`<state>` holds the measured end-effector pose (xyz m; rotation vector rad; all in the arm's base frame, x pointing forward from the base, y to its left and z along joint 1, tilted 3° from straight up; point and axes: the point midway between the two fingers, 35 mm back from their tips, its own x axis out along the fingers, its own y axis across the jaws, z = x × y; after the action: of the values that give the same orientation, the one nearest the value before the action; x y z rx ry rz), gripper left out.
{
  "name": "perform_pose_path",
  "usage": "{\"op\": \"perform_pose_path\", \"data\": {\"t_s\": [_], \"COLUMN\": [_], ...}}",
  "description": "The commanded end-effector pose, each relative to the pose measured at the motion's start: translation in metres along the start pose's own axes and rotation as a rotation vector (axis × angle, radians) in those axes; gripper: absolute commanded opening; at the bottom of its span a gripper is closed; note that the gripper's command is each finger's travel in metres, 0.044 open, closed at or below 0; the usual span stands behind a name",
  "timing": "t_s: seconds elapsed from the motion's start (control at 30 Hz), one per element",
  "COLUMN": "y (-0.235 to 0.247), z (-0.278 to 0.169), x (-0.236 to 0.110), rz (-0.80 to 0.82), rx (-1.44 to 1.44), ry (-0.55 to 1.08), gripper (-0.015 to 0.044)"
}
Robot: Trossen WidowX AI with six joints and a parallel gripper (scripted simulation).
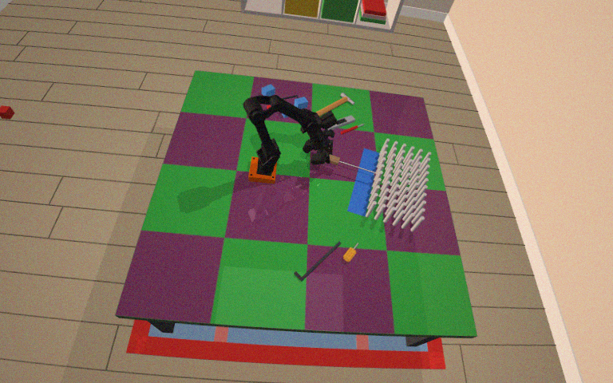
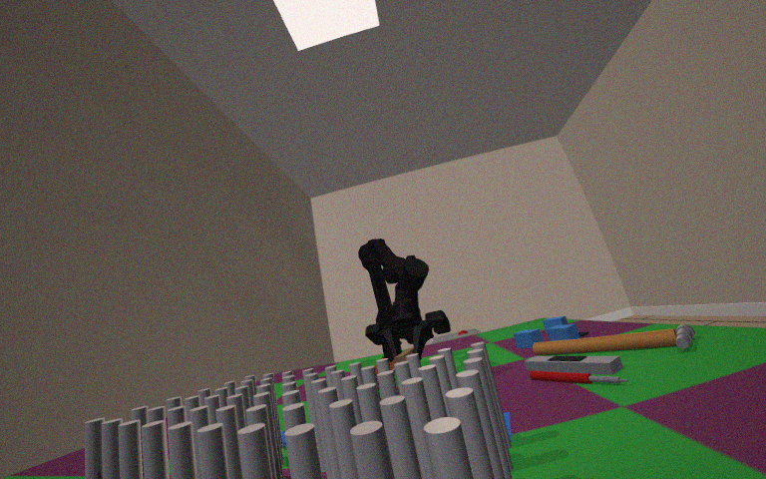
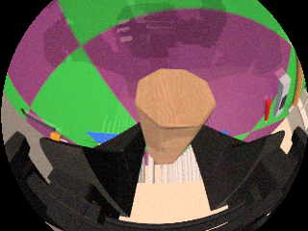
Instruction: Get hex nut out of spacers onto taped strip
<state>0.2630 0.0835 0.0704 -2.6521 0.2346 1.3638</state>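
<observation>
My gripper [image 1: 322, 156] [image 2: 402, 345] [image 3: 167, 126] is shut on the wooden handle [image 1: 334, 159] [image 3: 173, 112] of a hook tool. It holds the tool low over the table, left of the spacers. The thin metal shaft [image 1: 354, 166] runs from the handle across the blue taped strip [image 1: 361, 195] [image 3: 106, 137]. Its tip reaches the front row of the standing grey spacers [image 1: 401, 187] [image 2: 375, 415] [image 3: 175, 171]. All spacers that I can see stand upright. The hex nut is hidden among them.
A black L-shaped rod [image 1: 318, 262] and an orange-handled screwdriver [image 1: 350, 254] lie on the near part of the table. A hammer [image 1: 334, 105] [image 2: 606, 342], a grey block [image 1: 343, 121] [image 2: 574, 363], a red screwdriver [image 1: 350, 128] [image 2: 560, 376] and blue blocks [image 1: 268, 90] [image 2: 545, 332] lie at the back.
</observation>
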Motion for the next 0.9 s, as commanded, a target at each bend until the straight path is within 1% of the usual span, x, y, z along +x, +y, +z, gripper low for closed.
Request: {"op": "perform_pose_path", "data": {"t_s": [0.0,0.17,0.87], "y": [0.004,0.006,0.005], "z": [0.01,0.019,0.008], "x": [0.011,0.018,0.025], "rz": [0.005,0.005,0.004], "rx": [0.008,0.008,0.006], "ry": [0.007,0.007,0.008], "gripper": [0.0,0.0,0.0]}}
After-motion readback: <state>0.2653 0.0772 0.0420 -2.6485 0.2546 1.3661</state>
